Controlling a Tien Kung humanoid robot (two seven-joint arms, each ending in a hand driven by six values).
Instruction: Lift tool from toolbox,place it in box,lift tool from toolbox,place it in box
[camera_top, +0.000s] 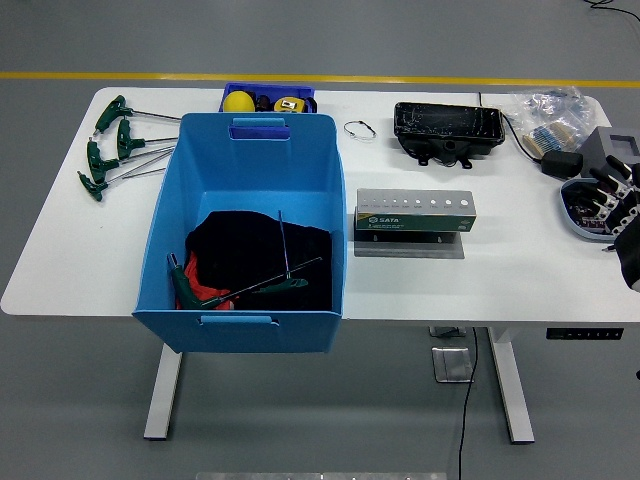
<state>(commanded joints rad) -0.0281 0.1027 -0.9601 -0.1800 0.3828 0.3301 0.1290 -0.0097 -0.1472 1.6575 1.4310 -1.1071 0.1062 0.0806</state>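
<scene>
Your right hand (615, 205) sits at bench (520, 270) rt edge, fingers apparently loose, nothing held. Blue box (245, 235) holds two green-handled tools (185, 285) w/ dark cloth.

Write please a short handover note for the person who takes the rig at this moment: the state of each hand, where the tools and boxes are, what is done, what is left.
Left hand: not in view.
Right hand: at the table's right edge, over a small tray, fingers relaxed, holding nothing.
Blue box: on the left half of the table, with dark cloth and two green-handled T-wrenches inside.
Four more green-handled wrenches lie on the table left of the box.
Grey tool stand: centre of the table, its holes look empty.
Done: two tools are in the box.
Left: judging by the task, possibly nothing; check whether the loose wrenches count.
</scene>
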